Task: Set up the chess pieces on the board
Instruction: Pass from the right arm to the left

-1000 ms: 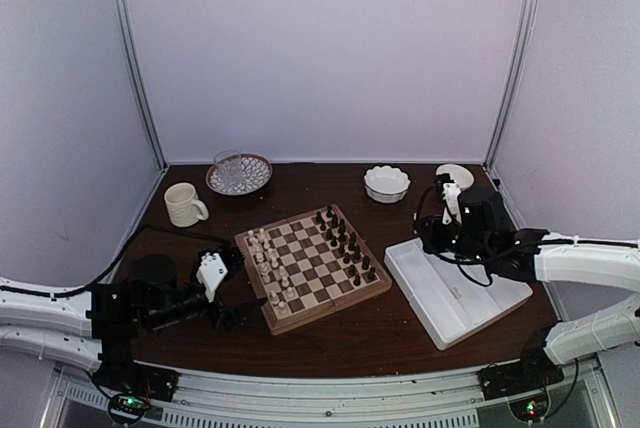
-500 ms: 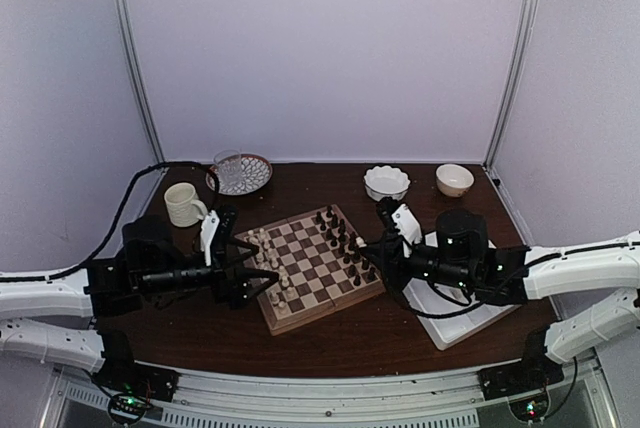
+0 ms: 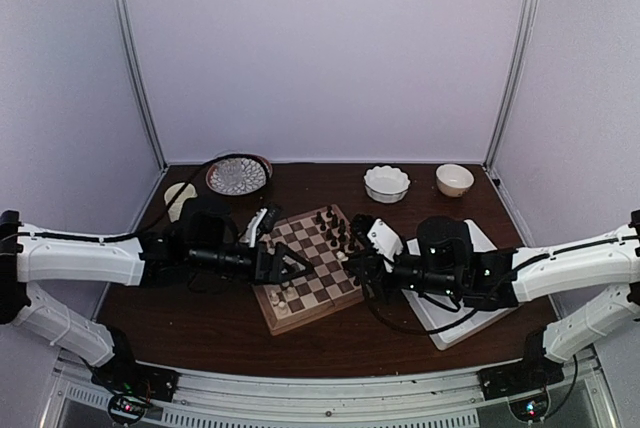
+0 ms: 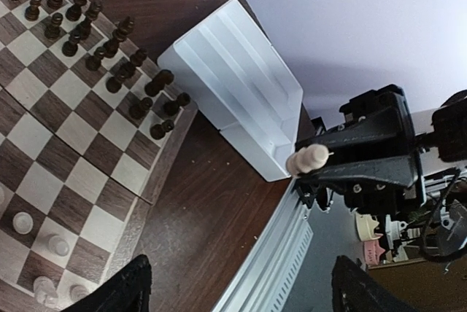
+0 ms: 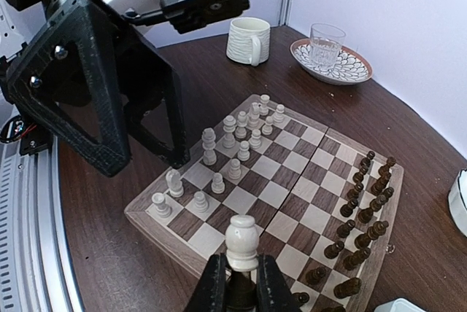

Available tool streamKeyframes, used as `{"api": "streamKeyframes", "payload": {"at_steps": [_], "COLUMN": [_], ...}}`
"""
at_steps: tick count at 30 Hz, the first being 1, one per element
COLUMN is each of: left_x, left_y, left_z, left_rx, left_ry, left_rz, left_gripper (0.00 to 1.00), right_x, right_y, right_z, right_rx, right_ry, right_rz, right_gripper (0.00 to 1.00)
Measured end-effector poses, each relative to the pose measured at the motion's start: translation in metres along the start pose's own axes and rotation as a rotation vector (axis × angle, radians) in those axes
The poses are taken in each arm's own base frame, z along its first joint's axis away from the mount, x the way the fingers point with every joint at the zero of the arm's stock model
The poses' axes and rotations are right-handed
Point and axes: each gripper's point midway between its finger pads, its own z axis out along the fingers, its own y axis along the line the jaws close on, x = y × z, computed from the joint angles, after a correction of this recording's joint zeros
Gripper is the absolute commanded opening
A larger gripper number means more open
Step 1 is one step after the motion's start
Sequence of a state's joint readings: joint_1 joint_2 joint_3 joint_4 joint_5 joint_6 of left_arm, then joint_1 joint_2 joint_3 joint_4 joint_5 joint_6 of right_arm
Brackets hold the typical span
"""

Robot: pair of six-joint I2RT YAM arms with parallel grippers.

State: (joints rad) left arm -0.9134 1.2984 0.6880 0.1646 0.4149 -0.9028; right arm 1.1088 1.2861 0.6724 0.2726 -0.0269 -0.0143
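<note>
R claw (image 5: pixel 235 286) pinched shut on foot of one cream piece (image 5: pixel 241 240), upright, over edge of board (image 5: pixel 292 181). Facing it, L claw (image 4: pixel 237 290) gapes wide, empty. Piece looks light, stiff, slick, tiny: hold low on stem. Other cream pieces (image 5: pixel 235 133) stand on board.

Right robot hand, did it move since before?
Yes. The right gripper went left, from above the white tray to the board, holding a cream chess piece.
</note>
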Motion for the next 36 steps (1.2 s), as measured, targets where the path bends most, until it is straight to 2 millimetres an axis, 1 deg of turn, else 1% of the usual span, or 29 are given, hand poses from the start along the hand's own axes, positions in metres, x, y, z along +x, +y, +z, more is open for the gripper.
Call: {"api": "streamKeyframes", "payload": {"at_steps": [2, 6, 7, 14, 16, 20, 25, 28, 33, 36], "left_x": [-0.002, -0.003, -0.003, 0.009, 0.009, 0.004, 0.004, 0.005, 0.006, 0.007], "left_y": [-0.006, -0.016, -0.018, -0.019, -0.020, -0.027, -0.028, -0.027, -0.026, -0.027], "left_z": [0.003, 0.010, 0.012, 0.027, 0.029, 0.030, 0.031, 0.032, 0.033, 0.034], "left_rx": [0.025, 0.065, 0.072, 0.090, 0.093, 0.108, 0.113, 0.114, 0.110, 0.111], "left_ry": [0.014, 0.042, 0.050, 0.106, 0.114, 0.107, 0.110, 0.115, 0.119, 0.122], "left_rz": [-0.023, -0.058, -0.064, -0.101, -0.107, -0.104, -0.109, -0.114, -0.118, -0.118], "left_gripper": [0.83, 0.65, 0.62, 0.62, 0.59, 0.53, 0.41, 0.39, 0.37, 0.34], "right_x": [0.001, 0.002, 0.002, 0.003, 0.004, 0.006, 0.008, 0.010, 0.010, 0.011], "right_y": [0.004, 0.009, 0.011, 0.024, 0.026, 0.031, 0.036, 0.036, 0.037, 0.039], "right_z": [0.001, 0.004, 0.005, 0.009, 0.010, 0.014, 0.016, 0.016, 0.016, 0.016], "right_rx": [-0.010, -0.023, -0.028, -0.074, -0.084, -0.102, -0.119, -0.121, -0.123, -0.128], "right_ry": [0.007, 0.019, 0.022, 0.034, 0.041, 0.055, 0.068, 0.073, 0.075, 0.078], "right_rz": [-0.012, -0.029, -0.035, -0.060, -0.063, -0.073, -0.086, -0.090, -0.092, -0.095], "right_gripper": [0.07, 0.07, 0.07, 0.07, 0.06, 0.07, 0.06, 0.06, 0.06, 0.06]}}
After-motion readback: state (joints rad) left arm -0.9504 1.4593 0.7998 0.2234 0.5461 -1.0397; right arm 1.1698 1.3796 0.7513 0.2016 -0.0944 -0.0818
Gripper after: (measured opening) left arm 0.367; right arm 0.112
